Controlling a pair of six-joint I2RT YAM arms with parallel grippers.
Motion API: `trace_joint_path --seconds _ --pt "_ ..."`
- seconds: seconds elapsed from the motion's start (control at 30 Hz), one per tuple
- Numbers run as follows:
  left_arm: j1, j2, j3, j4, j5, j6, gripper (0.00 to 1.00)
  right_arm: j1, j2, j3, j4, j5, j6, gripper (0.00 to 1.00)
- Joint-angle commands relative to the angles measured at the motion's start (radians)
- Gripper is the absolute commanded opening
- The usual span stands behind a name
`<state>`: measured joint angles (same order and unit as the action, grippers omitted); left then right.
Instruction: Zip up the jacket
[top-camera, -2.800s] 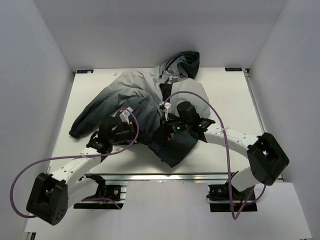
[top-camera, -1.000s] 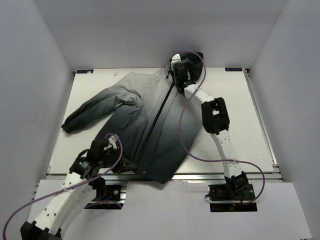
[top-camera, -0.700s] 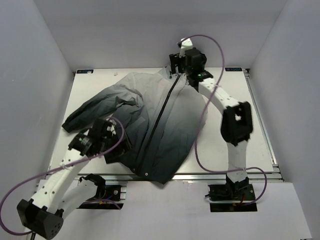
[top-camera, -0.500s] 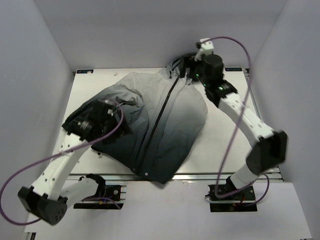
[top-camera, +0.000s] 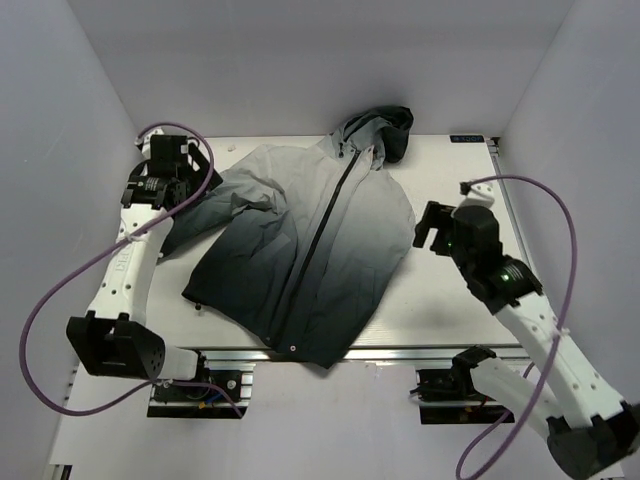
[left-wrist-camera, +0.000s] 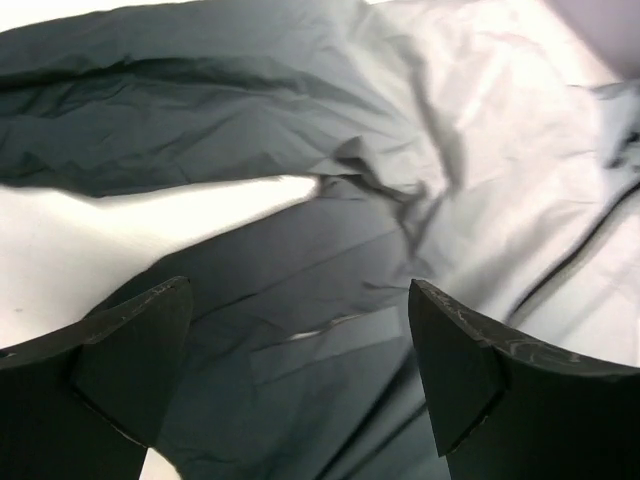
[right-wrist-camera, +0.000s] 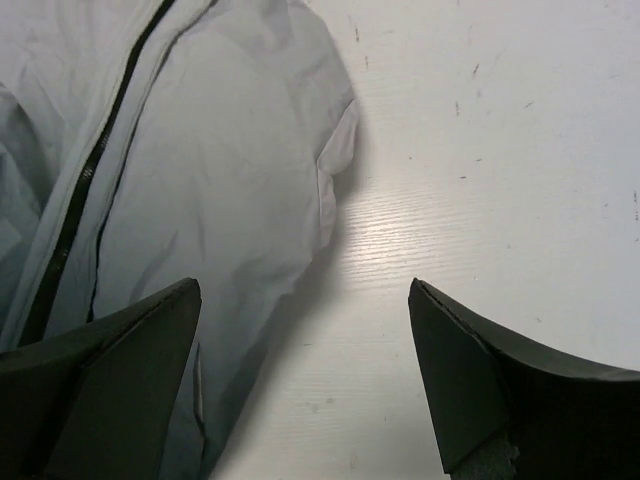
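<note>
The jacket (top-camera: 300, 250) is laid flat on the table (top-camera: 455, 300) with its zipper (top-camera: 325, 225) closed, while the left pincer (left-wrist-camera: 300, 305) and right pincer (right-wrist-camera: 300, 300) are held spread and empty.

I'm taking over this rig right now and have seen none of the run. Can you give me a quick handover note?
Left gripper: open, empty, above the jacket's sleeve near the table's far left corner.
Right gripper: open, empty, over bare table just right of the jacket.
Jacket: flat, front up, hood at the far edge.
Done: zipper looks closed from hem to collar.
Left: probably nothing. The very top of the zip is too small to confirm.
</note>
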<state>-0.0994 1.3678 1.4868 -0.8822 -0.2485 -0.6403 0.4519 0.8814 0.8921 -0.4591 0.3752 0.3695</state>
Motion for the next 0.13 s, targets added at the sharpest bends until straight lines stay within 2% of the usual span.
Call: trace_joint_path --seconds 0.0,0.1 --pt "0.026 -0.061 -0.046 0.055 0.002 0.025 0.98 -0.002 -0.093 -0.024 -0.047 0.051 0.032 0.89" --pt "0.030 -0.128 -0.120 0.107 -0.003 0.030 0.98 -0.001 -0.125 -0.067 -0.018 0.044 0.040 0.90"
